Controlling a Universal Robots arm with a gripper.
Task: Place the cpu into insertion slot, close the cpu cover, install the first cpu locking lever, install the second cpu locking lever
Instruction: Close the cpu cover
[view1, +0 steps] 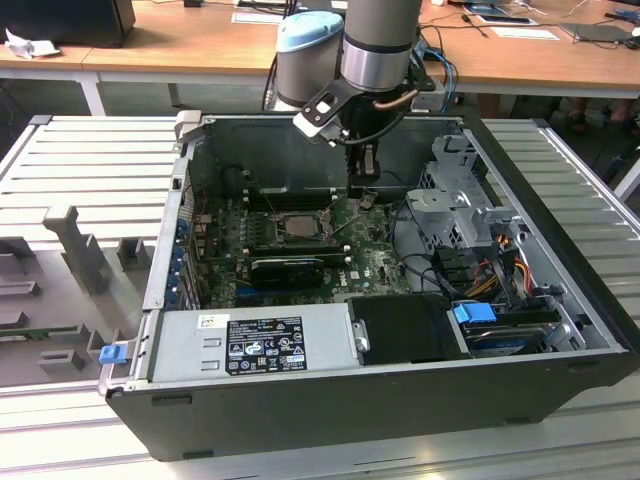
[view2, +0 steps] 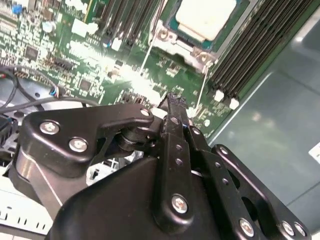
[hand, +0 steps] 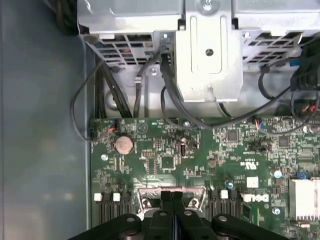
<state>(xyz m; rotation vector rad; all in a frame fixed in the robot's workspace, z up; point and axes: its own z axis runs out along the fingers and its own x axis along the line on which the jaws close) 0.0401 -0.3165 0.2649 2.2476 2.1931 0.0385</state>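
Note:
The cpu (view2: 205, 17) shows its pale metallic face inside the insertion slot (view1: 298, 226) on the green motherboard (view1: 370, 255). Its cpu cover (view2: 171, 23) lies flat as a silvery frame around the chip. Two thin wire locking levers (view2: 146, 55) (view2: 205, 82) stick out from the socket's near edge over the board. My gripper (view1: 365, 198) hangs low inside the case, just to the exterior view's right of the socket. In both wrist views its fingertips (view2: 174, 98) (hand: 172, 197) are pressed together with nothing between them, above the board beside the socket.
The board sits in an open computer case (view1: 300, 400). A power supply (view1: 250, 345) lines the near wall; a metal drive cage (view1: 455, 200) with cables (view1: 500, 250) fills the exterior view's right. Dark memory slots (view2: 250, 50) flank the socket. A black ridged card (view1: 288, 267) lies below it.

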